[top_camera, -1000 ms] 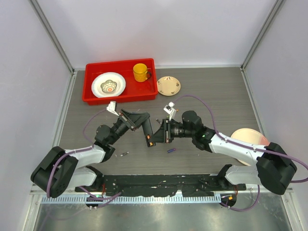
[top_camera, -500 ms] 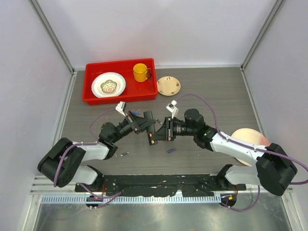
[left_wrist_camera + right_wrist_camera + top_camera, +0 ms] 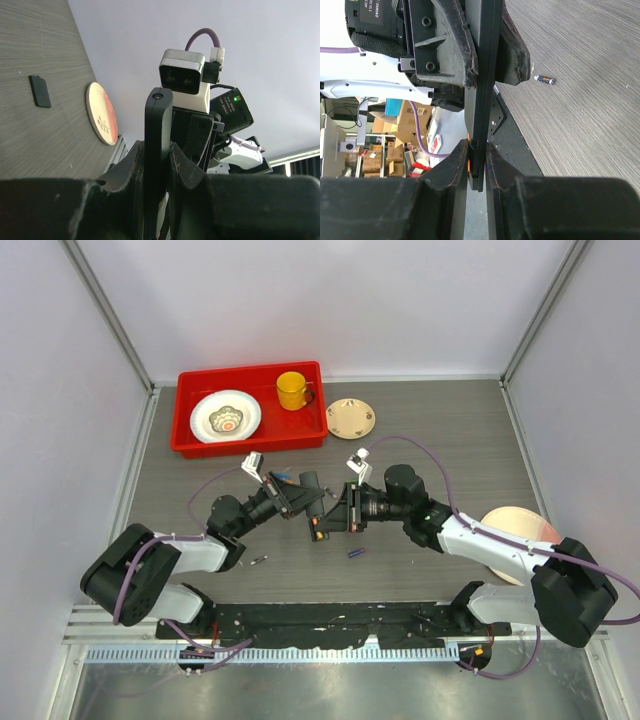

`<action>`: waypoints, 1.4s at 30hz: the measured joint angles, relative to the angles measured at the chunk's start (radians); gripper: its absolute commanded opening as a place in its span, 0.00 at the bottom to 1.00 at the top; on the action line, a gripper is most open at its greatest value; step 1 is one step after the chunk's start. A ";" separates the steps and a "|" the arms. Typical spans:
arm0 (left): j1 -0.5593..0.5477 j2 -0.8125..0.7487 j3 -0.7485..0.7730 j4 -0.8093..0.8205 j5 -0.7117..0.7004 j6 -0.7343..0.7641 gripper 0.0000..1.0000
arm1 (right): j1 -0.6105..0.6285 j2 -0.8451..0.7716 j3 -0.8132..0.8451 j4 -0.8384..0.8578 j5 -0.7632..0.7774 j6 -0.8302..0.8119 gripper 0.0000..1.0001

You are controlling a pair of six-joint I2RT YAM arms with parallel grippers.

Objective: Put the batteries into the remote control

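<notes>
Remote control (image 3: 318,522) is held clear of the tabletop (image 3: 450,430) at mid-workspace between the two arms, and is gripped at two places along its length. Change noted: a second ago the left claw (image 3: 308,506) stood parted and already by the remote. It has since closed on the remote, and its wrist view shows the black bar pinched upright between the fingers (image 3: 131,162). Right claw (image 3: 330,520) remains clamped on the near end. Judgement: the remote is being braced or handed across, and one claw must let go before any cell can be fetched. Purple battery (image 3: 354,553) lies on the tabletop just in front of the claws. Second battery (image 3: 258,560) lies near the left arm. Both are unloaded. Back cover (image 3: 40,91) lies apart on the tabletop, so the compartment is judged open. Writing: a label (image 3: 372,11) on the left arm's housing appears to read "DAMIAO". Print on the background cartons (image 3: 370,150) is too small to read, and none is visible on the remote.
</notes>
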 measured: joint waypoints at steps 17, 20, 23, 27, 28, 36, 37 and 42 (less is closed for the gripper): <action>-0.009 -0.020 -0.036 -0.005 -0.088 0.026 0.00 | -0.007 -0.008 0.069 -0.142 0.074 -0.081 0.49; -0.009 -0.051 -0.036 -0.008 -0.100 0.042 0.00 | -0.007 -0.025 0.080 -0.189 0.102 -0.111 0.47; -0.009 -0.097 -0.036 -0.039 -0.117 0.071 0.00 | -0.007 -0.045 0.101 -0.248 0.135 -0.149 0.46; -0.009 -0.166 -0.036 -0.123 -0.148 0.112 0.00 | -0.006 -0.064 0.134 -0.321 0.170 -0.201 0.46; -0.010 -0.183 -0.036 -0.148 -0.154 0.119 0.00 | -0.006 -0.065 0.138 -0.334 0.177 -0.209 0.46; -0.012 -0.222 -0.030 -0.298 -0.181 0.158 0.00 | 0.008 -0.059 0.151 -0.425 0.241 -0.265 0.45; -0.012 -0.222 -0.027 -0.312 -0.185 0.158 0.00 | 0.010 -0.056 0.155 -0.433 0.249 -0.270 0.45; -0.023 -0.222 -0.020 -0.364 -0.210 0.159 0.00 | 0.049 -0.035 0.193 -0.488 0.303 -0.310 0.44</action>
